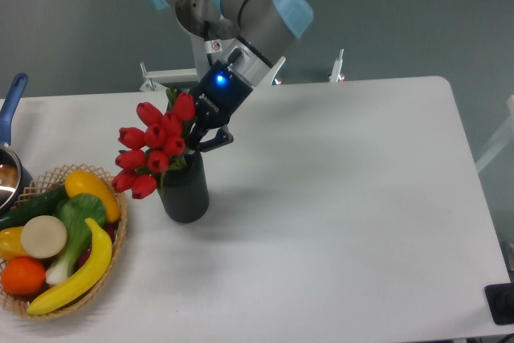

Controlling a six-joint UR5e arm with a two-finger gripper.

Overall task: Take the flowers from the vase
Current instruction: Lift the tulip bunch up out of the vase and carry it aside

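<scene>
The flowers [152,149], a bunch of red tulip buds with green leaves, stand in the dark ribbed vase [185,193] left of the table's middle and lean to the left. My gripper [198,139] reaches down from behind and sits at the stems just above the vase's mouth, on the bunch's right side. One dark finger [217,139] shows to the right of the stems. The fingertips are hidden among the buds and leaves, so I cannot tell whether they press on the stems. The vase stands upright on the table.
A wicker basket [50,174] with a banana, orange, yellow pepper, cucumber and other produce sits at the left front, close to the vase. A pot with a blue handle [11,106] is at the left edge. The white table [345,198] stretches to the right.
</scene>
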